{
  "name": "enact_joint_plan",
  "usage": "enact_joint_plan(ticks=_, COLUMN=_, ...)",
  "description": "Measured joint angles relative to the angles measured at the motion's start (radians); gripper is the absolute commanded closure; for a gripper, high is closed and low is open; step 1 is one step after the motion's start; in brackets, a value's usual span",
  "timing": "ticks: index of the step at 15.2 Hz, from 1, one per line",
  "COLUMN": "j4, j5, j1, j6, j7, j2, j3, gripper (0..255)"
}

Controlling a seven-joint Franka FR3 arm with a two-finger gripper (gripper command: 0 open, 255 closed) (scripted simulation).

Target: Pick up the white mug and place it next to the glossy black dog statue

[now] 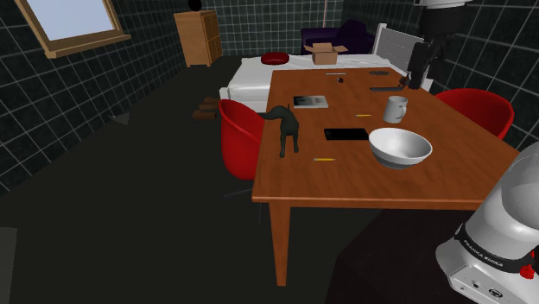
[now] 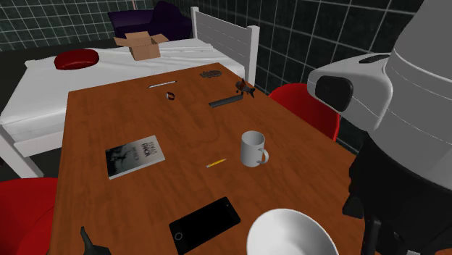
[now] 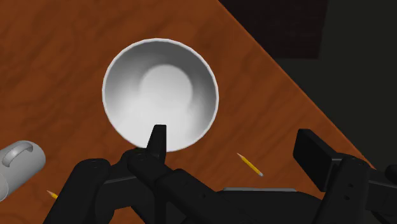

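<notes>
White mug is sitting upright on wooden table, just beside white bowl. Black dog statue is standing well apart, nr table edge at shoulder view's left. Gripper is hovering over bowl w/ fingers spread, grasping nothing.

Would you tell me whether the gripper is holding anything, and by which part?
Nothing: the gripper is open above the bowl; the white mug stands untouched on the table.

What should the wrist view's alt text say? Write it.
A white bowl sits on a brown table below the open, empty black fingers. A white mug stands apart from the bowl; a yellow pencil lies nearer the fingers.
</notes>
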Motion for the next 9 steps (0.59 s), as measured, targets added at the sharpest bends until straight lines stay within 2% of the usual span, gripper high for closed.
enact_joint_plan(ticks=2, j4=-0.005, j5=-0.007, j1=-0.002, j6=0.009, j7=-0.011, j2=0.003, j3=-0.010, gripper=0)
enact_joint_plan(ticks=9, j4=-0.007, j5=-0.090, j1=-0.028, j6=0.127, j7=-0.165, j2=0.105, j3=-0.150, gripper=0)
